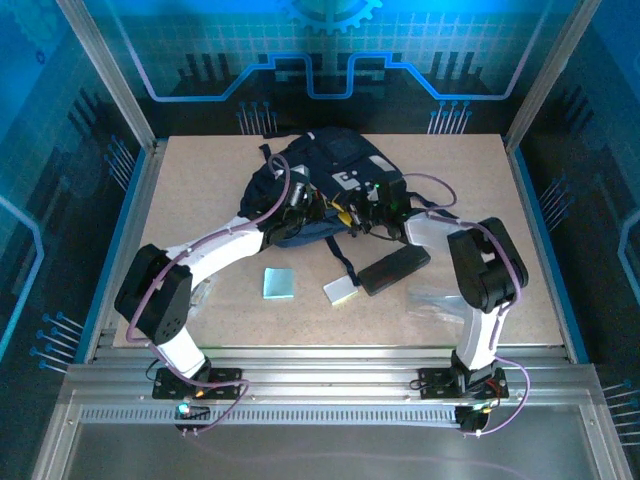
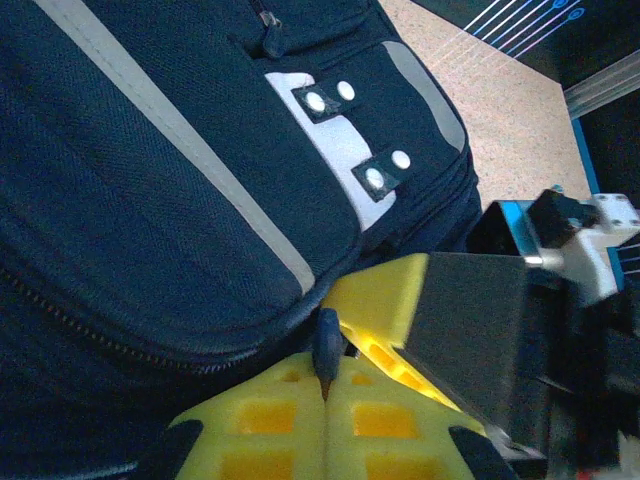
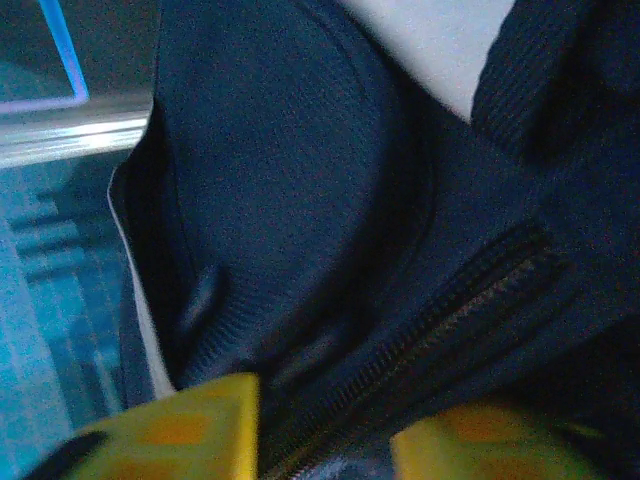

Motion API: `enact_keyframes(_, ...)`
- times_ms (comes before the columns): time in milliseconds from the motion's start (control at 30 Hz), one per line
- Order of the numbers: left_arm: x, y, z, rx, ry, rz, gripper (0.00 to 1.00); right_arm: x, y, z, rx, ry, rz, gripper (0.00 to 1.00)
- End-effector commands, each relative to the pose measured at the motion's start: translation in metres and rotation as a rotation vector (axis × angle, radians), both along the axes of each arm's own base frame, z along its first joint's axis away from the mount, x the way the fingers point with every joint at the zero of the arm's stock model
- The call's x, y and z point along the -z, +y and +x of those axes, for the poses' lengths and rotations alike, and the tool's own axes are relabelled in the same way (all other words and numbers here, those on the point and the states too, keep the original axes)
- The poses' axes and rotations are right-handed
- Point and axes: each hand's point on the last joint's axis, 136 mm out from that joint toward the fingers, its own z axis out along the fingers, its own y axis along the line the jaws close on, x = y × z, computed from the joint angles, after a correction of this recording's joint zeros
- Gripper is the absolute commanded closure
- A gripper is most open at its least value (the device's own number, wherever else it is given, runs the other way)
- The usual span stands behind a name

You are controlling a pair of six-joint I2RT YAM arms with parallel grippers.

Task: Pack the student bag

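The student bag [image 1: 335,160], dark navy with grey-white stripes, lies at the back middle of the table. Both grippers meet at its near edge. My left gripper [image 1: 319,202] is shut, and its yellow fingers [image 2: 270,420] pinch a dark blue zipper pull [image 2: 326,345] of the bag [image 2: 150,200]. Just to its right is my right gripper [image 1: 370,210], with one yellow finger [image 2: 385,300] beside the pull. In the right wrist view my right gripper [image 3: 325,430] stands open. The bag's zipper seam [image 3: 450,320] runs between the two fingertips; whether they press it is unclear.
On the table in front of the bag lie a light blue square pad [image 1: 279,284], a small pale block [image 1: 340,291], a black oblong pencil case [image 1: 394,268] and a clear plastic piece [image 1: 437,300]. A black strap [image 1: 345,262] trails forward. Aluminium posts frame the table.
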Motion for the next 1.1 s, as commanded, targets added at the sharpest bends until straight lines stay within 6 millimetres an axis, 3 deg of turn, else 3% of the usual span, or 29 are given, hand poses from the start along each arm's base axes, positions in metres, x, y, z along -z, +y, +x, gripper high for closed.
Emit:
enact_keyframes(0, -0.046, -0.021, 0.006, 0.048, -0.118, -0.114, 1.0, -0.009, 0.013, 0.023, 0.056, -0.04, 0.066, 0.89)
enact_keyframes(33, -0.044, -0.019, 0.005, 0.046, -0.113, -0.104, 1.0, -0.008, 0.012, 0.024, 0.058, -0.047, 0.055, 1.0)
enact_keyframes(200, -0.018, 0.005, 0.006, -0.024, -0.083, -0.027, 1.0, -0.007, -0.006, 0.022, 0.088, -0.066, 0.004, 1.0)
enact_keyframes(433, 0.023, 0.092, 0.009, -0.256, -0.029, 0.12, 1.0, -0.01, -0.032, 0.011, 0.102, -0.084, -0.063, 1.0)
enact_keyframes(567, 0.029, 0.14, 0.01, -0.408, -0.046, 0.19, 1.0, -0.011, -0.037, 0.008, 0.101, -0.087, -0.069, 1.0)
enact_keyframes(667, 0.03, 0.163, 0.013, -0.5, -0.062, 0.196, 1.0, -0.011, -0.039, 0.006, 0.102, -0.084, -0.075, 1.0)
enact_keyframes(800, 0.032, 0.158, 0.015, -0.512, -0.06, 0.117, 1.0, -0.011, -0.039, 0.006, 0.108, -0.088, -0.081, 1.0)
enact_keyframes(900, 0.045, 0.135, 0.016, -0.447, -0.02, 0.006, 1.0, -0.014, -0.033, 0.007, 0.106, -0.1, -0.067, 1.0)
enact_keyframes(1067, 0.073, 0.09, -0.002, -0.424, 0.047, -0.138, 1.0, -0.008, -0.016, 0.008, 0.116, -0.093, -0.015, 1.0)
